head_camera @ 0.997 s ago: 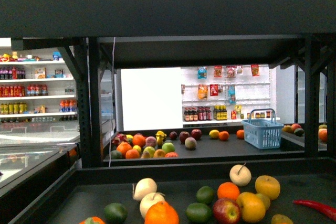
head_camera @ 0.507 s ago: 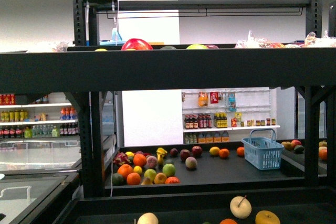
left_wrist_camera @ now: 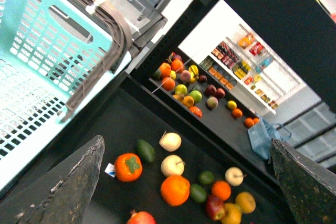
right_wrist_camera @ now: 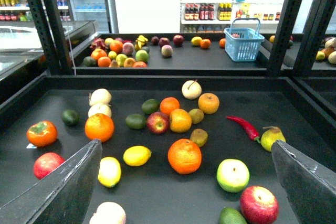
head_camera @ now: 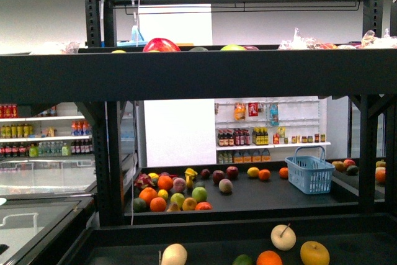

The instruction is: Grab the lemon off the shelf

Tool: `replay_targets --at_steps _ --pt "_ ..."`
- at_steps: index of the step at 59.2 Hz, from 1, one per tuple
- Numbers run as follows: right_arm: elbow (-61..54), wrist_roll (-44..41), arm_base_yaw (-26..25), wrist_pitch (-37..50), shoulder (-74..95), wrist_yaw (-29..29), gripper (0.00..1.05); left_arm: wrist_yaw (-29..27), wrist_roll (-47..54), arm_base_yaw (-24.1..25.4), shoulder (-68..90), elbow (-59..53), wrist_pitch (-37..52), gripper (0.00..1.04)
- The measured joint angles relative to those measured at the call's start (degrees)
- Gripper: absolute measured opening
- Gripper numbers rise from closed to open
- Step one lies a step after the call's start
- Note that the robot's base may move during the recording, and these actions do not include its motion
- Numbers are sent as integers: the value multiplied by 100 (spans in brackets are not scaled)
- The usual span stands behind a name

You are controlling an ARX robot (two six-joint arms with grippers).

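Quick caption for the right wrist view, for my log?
Right claw open over the shelf deck of mixed fruit, lemon in view between its fingers.

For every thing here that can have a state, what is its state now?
left pincer: open, empty.
right pincer: open, empty.
lemon: lying on the shelf deck, not held.
blue basket: upright, handle raised.
teal basket: handle folded down, visible part empty.
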Motion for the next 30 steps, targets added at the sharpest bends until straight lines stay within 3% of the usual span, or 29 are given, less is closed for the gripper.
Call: replay_targets --at_steps 11,30 --pt "0 0 0 0 0 2 97 203 -1220 619 1869 1392 136 97" --pt "0 0 0 0 0 2 97 223 -2605 789 3923 3047 157 97"
